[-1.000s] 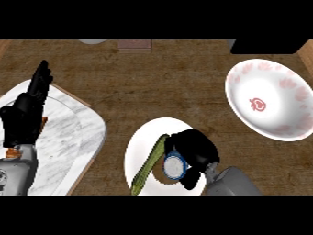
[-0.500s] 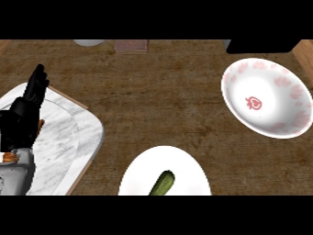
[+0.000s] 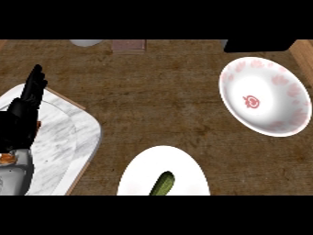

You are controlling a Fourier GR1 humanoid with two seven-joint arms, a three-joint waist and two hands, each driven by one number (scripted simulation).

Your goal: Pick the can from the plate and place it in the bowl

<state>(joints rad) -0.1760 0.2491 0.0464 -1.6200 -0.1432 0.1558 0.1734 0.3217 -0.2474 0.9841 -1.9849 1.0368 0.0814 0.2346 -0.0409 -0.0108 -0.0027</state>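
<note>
Left hand (image 3: 19,117): open, fingers straight, holding nothing, resting at left.
Plate (image 3: 145,170): near centre, holds a green item (image 3: 163,183).
Bowl (image 3: 281,110): far right.
Can: not visible.

One bowl (image 3: 265,96), one plate (image 3: 160,160), one green vegetable (image 3: 163,183), one marble board (image 3: 64,137) and one hand (image 3: 19,117) are counted.

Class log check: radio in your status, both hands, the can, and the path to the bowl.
Left hand open, resting over marble board. Right hand out of view. Can not visible; plate holds a green item. Bowl unobstructed.
</note>
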